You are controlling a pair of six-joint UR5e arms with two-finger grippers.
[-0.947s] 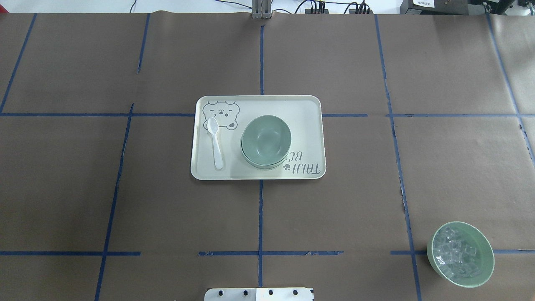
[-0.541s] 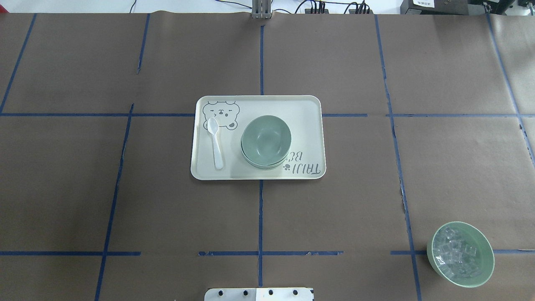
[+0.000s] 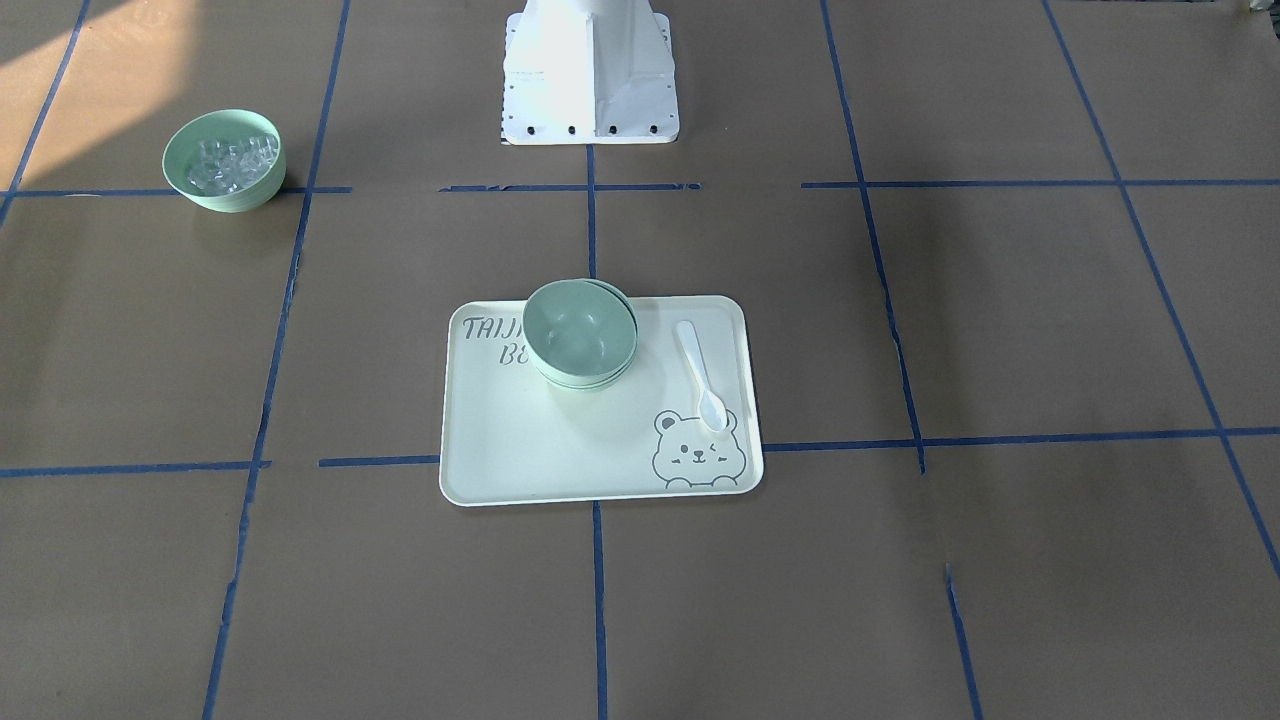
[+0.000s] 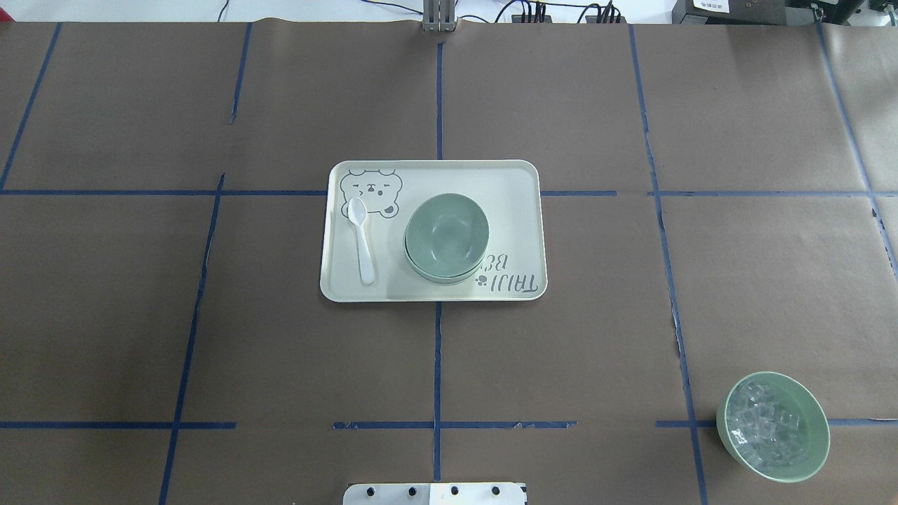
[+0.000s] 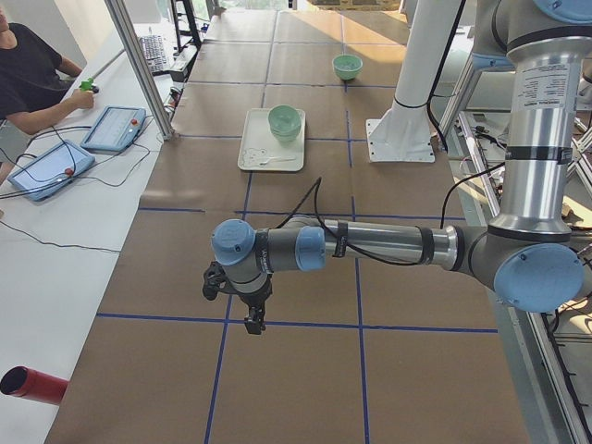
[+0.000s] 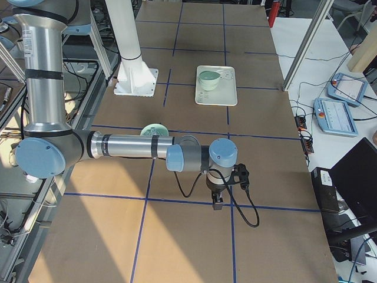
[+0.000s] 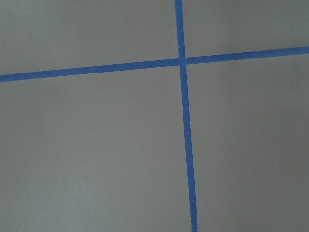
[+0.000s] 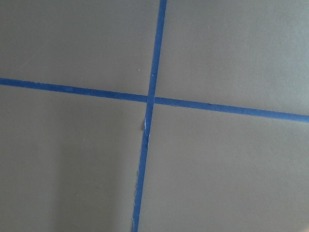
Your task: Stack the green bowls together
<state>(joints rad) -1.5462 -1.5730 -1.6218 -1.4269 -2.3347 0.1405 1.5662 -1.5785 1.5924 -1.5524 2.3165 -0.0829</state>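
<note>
The green bowls [image 4: 446,237] sit nested in one stack on the pale bear tray [image 4: 512,210] at the table's middle; the stack also shows in the front view [image 3: 580,345]. How many bowls are in the stack I cannot tell. My left gripper [image 5: 252,324] hangs over bare brown paper far to the left of the tray, seen only in the left side view. My right gripper [image 6: 216,205] hangs over bare paper far to the right, seen only in the right side view. I cannot tell whether either is open or shut. Both wrist views show only paper and blue tape.
A white spoon [image 4: 362,242] lies on the tray beside the stack. A like green bowl with clear cubes [image 4: 773,426] stands near the robot's right front. The robot base [image 3: 588,75] is at the near edge. An operator sits at a side table [image 5: 37,83].
</note>
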